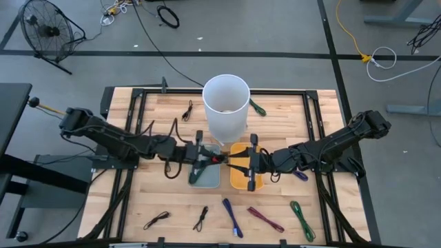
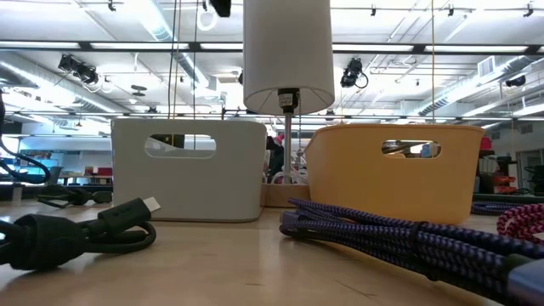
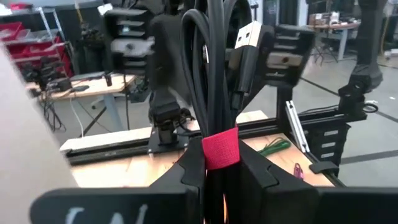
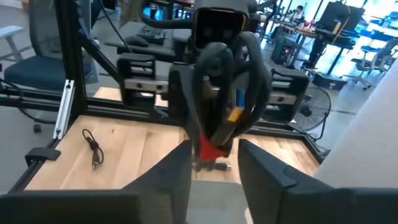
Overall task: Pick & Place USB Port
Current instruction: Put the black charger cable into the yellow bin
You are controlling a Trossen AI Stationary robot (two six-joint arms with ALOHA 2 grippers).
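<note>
A coiled black USB cable (image 1: 219,160), bound by a red strap, hangs in the air over the gap between the grey bin (image 1: 204,176) and the orange bin (image 1: 241,178). My left gripper (image 1: 207,158) reaches in from the table's left and is shut on it. In the left wrist view its silver USB plug (image 3: 249,34) points away from the fingers. My right gripper (image 1: 238,164) faces it from the table's right, open. Its two fingers (image 4: 180,168) stand on either side of the bundle (image 4: 217,99), and no touch shows. My left gripper (image 3: 222,165) pinches the coiled cable between its two fingers at the red strap (image 3: 219,152), across all the bound loops. The fingers come in roughly level from the table's left. The bundle is lifted clear of the bins and sticks out beyond the fingertips.
A lamp with a white shade (image 1: 225,103) stands just beyond the bins. Loose cables lie about the table: green (image 1: 257,107) and black (image 1: 187,110) at the far side; black (image 1: 157,220), blue (image 1: 232,217), maroon (image 1: 265,219) and green (image 1: 301,220) along the near edge. The low view shows both bins (image 2: 187,170).
</note>
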